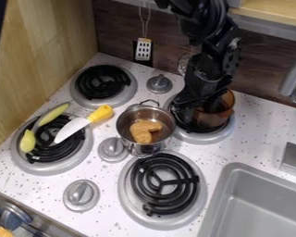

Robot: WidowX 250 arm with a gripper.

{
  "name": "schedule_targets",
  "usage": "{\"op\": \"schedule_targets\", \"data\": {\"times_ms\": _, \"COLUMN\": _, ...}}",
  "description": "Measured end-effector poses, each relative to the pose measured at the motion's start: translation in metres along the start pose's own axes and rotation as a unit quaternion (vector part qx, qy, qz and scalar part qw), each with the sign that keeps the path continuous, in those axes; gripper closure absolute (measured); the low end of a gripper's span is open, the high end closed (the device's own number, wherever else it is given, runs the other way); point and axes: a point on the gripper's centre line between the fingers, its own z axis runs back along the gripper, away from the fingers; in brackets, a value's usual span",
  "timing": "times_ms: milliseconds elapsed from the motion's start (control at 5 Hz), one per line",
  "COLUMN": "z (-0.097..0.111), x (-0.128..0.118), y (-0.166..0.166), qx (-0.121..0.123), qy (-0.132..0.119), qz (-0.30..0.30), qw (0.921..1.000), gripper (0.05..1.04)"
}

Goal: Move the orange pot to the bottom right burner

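Camera view shows the black gripper (192, 110) hanging over the top right burner (203, 138), at the left side of the orange pot (223, 116). It overlaps the pot's near-left part from this angle; its fingers stand apart, but how wide, or whether they are closed on the pot's wall, cannot be told, since its dark parts merge with the coil behind. The orange pot is see-through and sits upright on that top right burner — not on the bottom right burner (129, 196), whose black coil lies bare.

Just left of the gripper, a steel pot (141, 147) stands upright on the speckled counter (252, 139), near the back edge of the bottom right burner, with brownish-orange food (144, 130) inside. A grey knob (113, 149) is just beside it; another (159, 84) lies behind, and a third (81, 195) stands toward the front.

Farther left, a knife (72, 128) with a yellow handle rests with its pale blade over the bottom left burner (52, 169). Two yellow-green pieces lie there too — one long (54, 113), one short (27, 141). Behind is the top left burner (101, 83). A white slotted spatula (143, 49) hangs at the back wall, and to the right are a grey sink (262, 199) and a faucet (292, 76).
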Motion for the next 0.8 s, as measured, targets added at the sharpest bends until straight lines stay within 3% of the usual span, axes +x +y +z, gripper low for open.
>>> {"op": "schedule_targets", "data": {"times_ms": 200, "z": 0.0001, "x": -0.0012, "y": 0.002, "qx": 0.012, "qy": 0.006, "qz": 0.008, "qw": 0.9999, "gripper": 0.702}}
{"op": "schedule_targets", "data": {"times_ms": 400, "z": -0.0017, "x": -0.0005, "y": 0.0007, "qx": 0.002, "qy": 0.0, "qz": 0.014, "qw": 0.9999, "gripper": 0.916}}
{"op": "schedule_targets", "data": {"times_ms": 600, "z": -0.0009, "x": -0.0033, "y": 0.0053, "qx": -0.017, "qy": -0.005, "qz": 0.026, "qw": 0.9995, "gripper": 1.004}}
{"op": "schedule_targets", "data": {"times_ms": 800, "z": 0.0033, "x": -0.0042, "y": 0.0089, "qx": -0.019, "qy": -0.01, "qz": 0.026, "qw": 0.9994, "gripper": 1.011}}
